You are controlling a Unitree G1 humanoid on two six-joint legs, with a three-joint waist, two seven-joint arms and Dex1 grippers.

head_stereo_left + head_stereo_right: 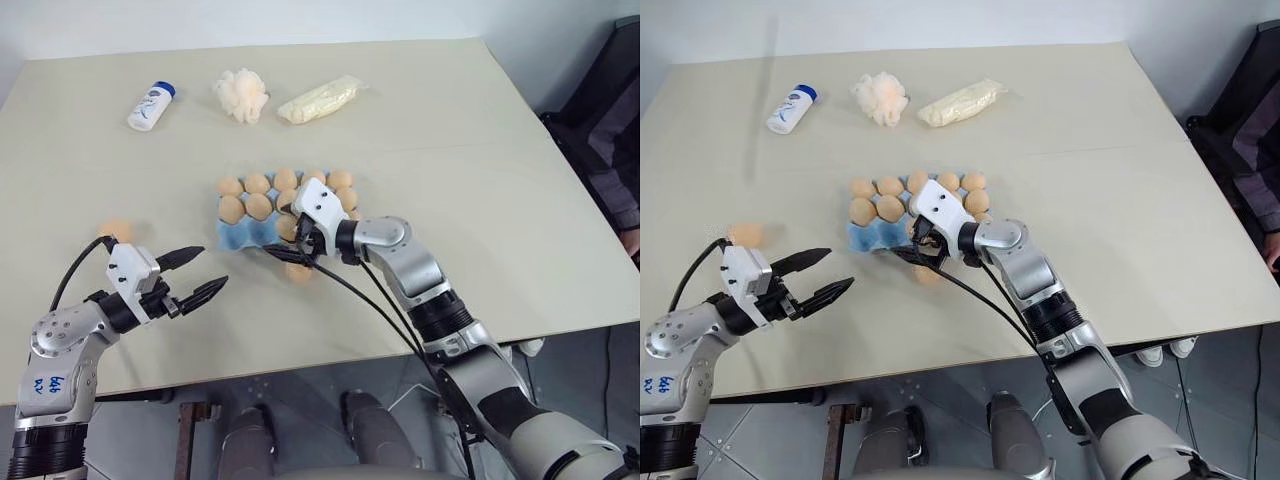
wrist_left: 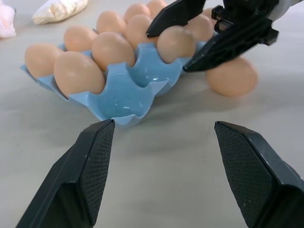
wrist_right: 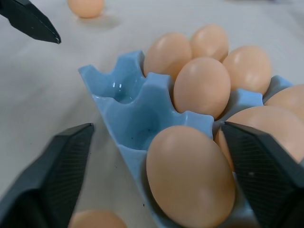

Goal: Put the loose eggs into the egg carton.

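The light-blue egg carton [image 1: 240, 236] lies mid-table with tan eggs in most cups. Its two near-left cups [image 3: 135, 121] are bare. My right gripper [image 1: 290, 252] hovers open over the carton's near edge, its fingers [image 3: 61, 161] wide on either side of an egg [image 3: 190, 175] that sits in a near cup. One loose egg [image 1: 298, 272] lies on the table just in front of the carton, under that gripper. Another loose egg [image 1: 115, 229] lies far to the left. My left gripper [image 1: 213, 267] stands open and empty, left of the carton and pointing at it.
At the back of the table lie a white bottle with a blue cap [image 1: 151, 105], a fluffy puff ball [image 1: 241, 95] and a clear bag of whitish stuff [image 1: 322, 99]. Something dark [image 1: 600, 150] stands beyond the table's right edge.
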